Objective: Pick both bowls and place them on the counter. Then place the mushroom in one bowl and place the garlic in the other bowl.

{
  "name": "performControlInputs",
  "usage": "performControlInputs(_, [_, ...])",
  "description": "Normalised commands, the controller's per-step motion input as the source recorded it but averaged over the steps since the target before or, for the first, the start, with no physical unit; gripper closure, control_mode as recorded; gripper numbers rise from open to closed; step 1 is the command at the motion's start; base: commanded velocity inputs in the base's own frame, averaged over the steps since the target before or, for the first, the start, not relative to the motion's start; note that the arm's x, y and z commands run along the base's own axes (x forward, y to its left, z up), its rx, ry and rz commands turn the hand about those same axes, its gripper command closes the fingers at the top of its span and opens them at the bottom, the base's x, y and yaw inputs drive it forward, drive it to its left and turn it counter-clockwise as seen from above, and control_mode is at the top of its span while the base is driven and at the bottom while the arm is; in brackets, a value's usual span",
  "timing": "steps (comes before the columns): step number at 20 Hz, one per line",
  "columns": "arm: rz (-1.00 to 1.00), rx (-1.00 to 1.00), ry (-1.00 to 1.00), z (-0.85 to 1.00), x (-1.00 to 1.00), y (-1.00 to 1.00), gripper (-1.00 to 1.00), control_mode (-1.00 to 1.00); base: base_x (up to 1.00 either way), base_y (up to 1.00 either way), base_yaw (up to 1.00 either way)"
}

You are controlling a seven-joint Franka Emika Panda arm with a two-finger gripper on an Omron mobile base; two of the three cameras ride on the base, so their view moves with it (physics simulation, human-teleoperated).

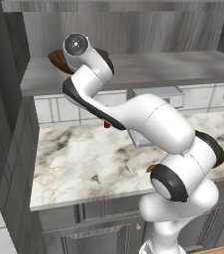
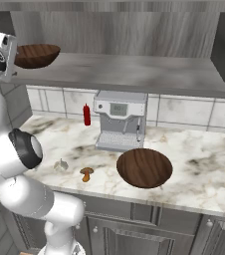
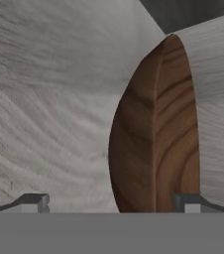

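1. Bowls: one dark wooden bowl (image 2: 144,168) sat on the marble counter (image 2: 204,169), in front of the coffee machine (image 2: 119,125); the second bowl (image 2: 36,55) rested on the grey shelf (image 2: 144,72) above.
2. The gripper (image 3: 111,203) was raised to the shelf bowl, jaws spread wide, holding nothing.
3. The mushroom (image 2: 86,173) and the garlic (image 2: 60,165) lay near each other on the counter, left of the lower bowl.

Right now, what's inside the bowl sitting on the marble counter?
Nothing visible: the bowl on the counter shows bare wood grain inside. The mushroom and garlic lie on the marble to its left. Its underside is hidden.
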Motion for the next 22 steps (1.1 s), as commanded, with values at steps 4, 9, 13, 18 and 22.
performControlInputs(4, [0.0,0.0,0.0,-0.11,0.05,0.0,-1.0,-1.0,0.0,0.0,0.0])
performControlInputs(9, [0.0,0.0,0.01,-0.12,0.1,0.0,-1.0,-1.0,0.0,0.0,0.0])
performControlInputs(13, [0.0,0.0,0.03,-0.09,0.2,0.0,-1.0,-1.0,0.0,0.0,0.0])
performControlInputs(18, [0.0,0.0,0.03,-0.04,0.26,0.0,-1.0,-1.0,0.0,0.0,0.0])
performControlInputs(22, [0.0,0.0,0.03,-0.07,0.25,0.0,-1.0,-1.0,0.0,0.0,0.0])
